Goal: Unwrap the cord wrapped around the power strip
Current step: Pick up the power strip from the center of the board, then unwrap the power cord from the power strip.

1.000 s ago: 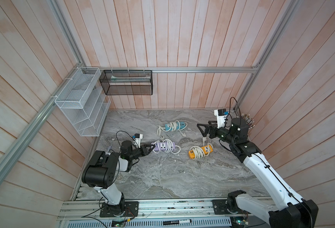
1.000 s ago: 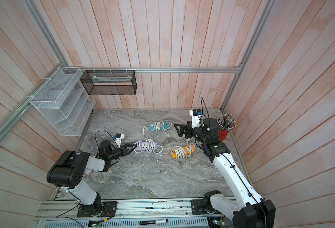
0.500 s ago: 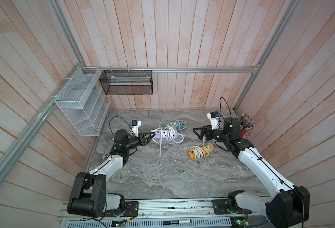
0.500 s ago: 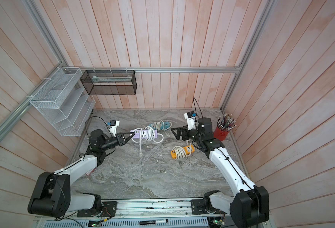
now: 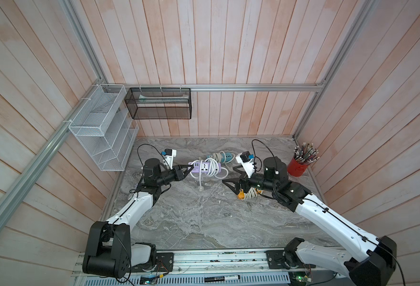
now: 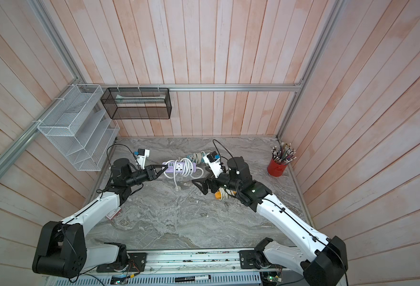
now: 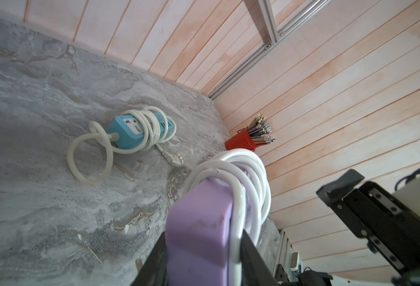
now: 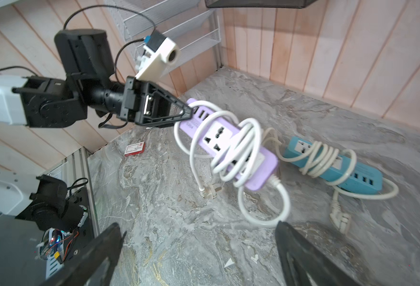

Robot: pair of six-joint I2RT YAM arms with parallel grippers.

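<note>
The purple power strip (image 5: 205, 168) (image 8: 231, 146) hangs above the marble table, with its white cord (image 5: 212, 168) (image 8: 248, 138) looped around it several times. My left gripper (image 5: 190, 169) (image 7: 204, 247) is shut on the strip's left end (image 7: 199, 222), with one strand of cord pinched against a finger. The plug (image 5: 200, 189) (image 8: 210, 192) dangles down to the tabletop. My right gripper (image 5: 228, 175) (image 8: 199, 225) stands wide open with nothing between its fingers. It is just right of the strip, close to the low cord loop (image 8: 261, 218).
A teal power strip (image 5: 222, 157) (image 8: 332, 163) with wrapped cord lies behind the purple one. An orange strip (image 5: 249, 194) lies under my right wrist. A red pencil cup (image 5: 299, 167) stands at the back right. A small red-and-white box (image 8: 135, 149) lies left. Wire racks (image 5: 102, 128) hang on the walls.
My left gripper has lifted the purple strip off the table, letting the plug drop down. My right gripper has swung forward and left towards the strip, staying open.
</note>
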